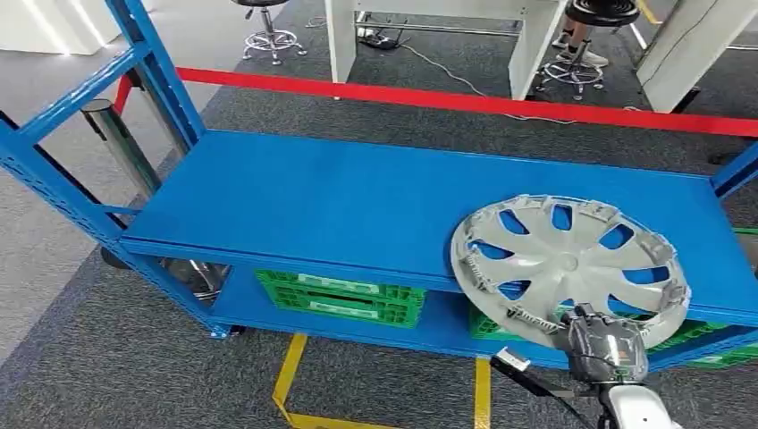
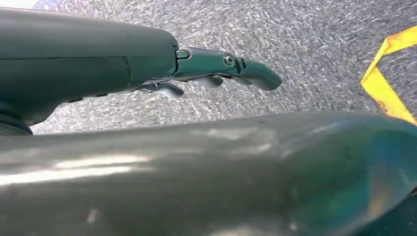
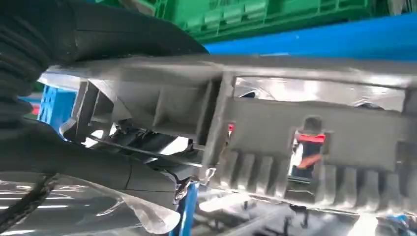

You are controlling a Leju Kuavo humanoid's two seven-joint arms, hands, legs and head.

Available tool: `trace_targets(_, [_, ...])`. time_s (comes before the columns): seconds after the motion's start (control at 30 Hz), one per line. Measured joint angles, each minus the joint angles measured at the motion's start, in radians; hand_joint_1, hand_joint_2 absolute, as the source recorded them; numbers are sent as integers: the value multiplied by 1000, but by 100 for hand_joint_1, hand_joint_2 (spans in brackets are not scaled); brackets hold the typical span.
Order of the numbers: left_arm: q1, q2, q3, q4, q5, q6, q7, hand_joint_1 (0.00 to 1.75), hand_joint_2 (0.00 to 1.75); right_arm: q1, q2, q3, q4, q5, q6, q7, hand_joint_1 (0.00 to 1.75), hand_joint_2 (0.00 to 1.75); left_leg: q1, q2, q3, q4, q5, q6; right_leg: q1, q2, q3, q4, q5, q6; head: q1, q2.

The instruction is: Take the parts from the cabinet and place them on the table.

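1. Hubcap (image 1: 568,261) is the part in hand: the right hand (image 1: 606,344) grips its near rim, so the silver disc sits just beyond the hand, tilted over the front edge of the blue shelf (image 1: 357,201).
2. The right wrist view shows the hubcap's ribbed back rim (image 3: 275,128) clamped close against the hand, likely so the wide disc won't swing.
3. The left hand (image 2: 216,73) hangs beside the body over the carpet, fingers apart and holding nothing, probably kept clear.
4. Green crates (image 1: 344,295) sit below and beyond the right hand.
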Motion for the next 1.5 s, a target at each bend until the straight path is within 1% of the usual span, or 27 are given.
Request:
trace_targets(0.07, [-1,0,14,0,16,-3,-13,0,0,12,-4,0,-64,39,-16,5,175,175,0,0,0,0,0,0,0,1,0,0,0,0,0,0])
trace_targets(0.17, [-6,-2,30,0,31,-8,-23,0,0,14,-9,1,-141,64,-20,8,175,175,0,0,0,0,0,0,0,0,-1,0,0,0,0,0])
trace_targets(0.23, [-6,-2,43,0,48,-15,-39,0,0,14,-36,6,-192,70,-45,16,175,175,0,0,0,0,0,0,0,0,-1,0,0,0,-1,0])
trace_targets(0.3, [-7,-3,58,0,60,-20,-51,0,0,10,-86,10,-257,71,-58,19,175,175,-1,0,0,0,0,0,0,0,-1,0,0,0,0,0])
trace_targets(0.33, [-8,-5,65,0,65,-23,-56,0,0,5,-113,8,-293,72,-63,8,175,175,-1,0,0,0,0,0,0,0,-1,0,0,0,0,0])
trace_targets(0.43, [-11,-9,80,0,70,-27,-65,0,0,-3,-159,-14,-377,72,-70,-57,175,175,-1,0,0,0,0,0,-1,0,-1,0,0,0,0,0])
trace_targets(0.53, [-11,-13,95,0,86,-32,-78,0,0,-1,-172,-61,-434,75,-100,-149,175,175,-1,0,0,0,0,0,-1,0,-1,0,0,0,0,0])
trace_targets(0.6, [-11,-19,105,0,91,-32,-92,0,0,5,-172,-105,-467,75,-134,-226,175,175,-1,0,0,0,0,0,0,0,-1,0,0,0,-1,0])
trace_targets(0.63, [-11,-19,107,0,94,-33,-95,0,0,8,-171,-119,-477,75,-143,-252,175,175,-1,0,0,0,0,0,0,0,-1,0,0,0,0,0])
trace_targets(0.67, [-11,-20,108,0,95,-33,-95,0,0,10,-169,-127,-482,75,-146,-258,175,175,-1,0,0,0,0,0,0,0,-1,0,0,0,0,0])
trace_targets(0.7, [-11,-22,112,0,96,-33,-98,0,0,16,-166,-147,-495,76,-158,-280,175,175,-1,0,0,0,0,0,0,0,-1,0,0,0,-1,0])
trace_targets(0.87, [-12,-28,122,0,97,-33,-105,0,0,23,-153,-200,-526,76,-166,-308,175,175,0,0,0,0,0,0,0,0,-1,0,0,0,0,0])
trace_targets(0.93, [-12,-28,125,0,101,-34,-112,0,0,28,-132,-223,-537,76,-189,-379,175,175,0,0,0,0,0,0,0,0,-1,0,0,0,0,0])
trace_targets(0.97, [-12,-29,129,0,104,-34,-114,0,0,32,-116,-237,-545,76,-194,-403,175,175,0,0,0,0,0,0,0,0,-1,0,0,0,0,0])
trace_targets(1.0, [-12,-30,130,0,105,-34,-119,0,175,34,-103,-249,-552,76,-194,-419,175,175,0,0,0,0,0,0,0,0,-1,0,0,0,-1,0])
trace_targets(1.1, [-12,-32,135,0,105,-30,-128,0,175,34,-81,-280,-581,76,-194,-439,175,175,0,0,0,0,0,0,0,0,-1,1,0,0,0,0])
trace_targets(1.27, [-12,-33,138,0,104,-21,-138,0,175,27,-72,-301,-620,75,-194,-412,175,175,0,0,0,0,0,0,0,0,-1,1,0,0,0,0])
trace_targets(1.5, [-13,-33,144,0,103,-18,-141,0,175,22,-72,-304,-639,75,-194,-405,175,175,0,0,0,0,0,0,0,0,-1,1,0,0,0,0])
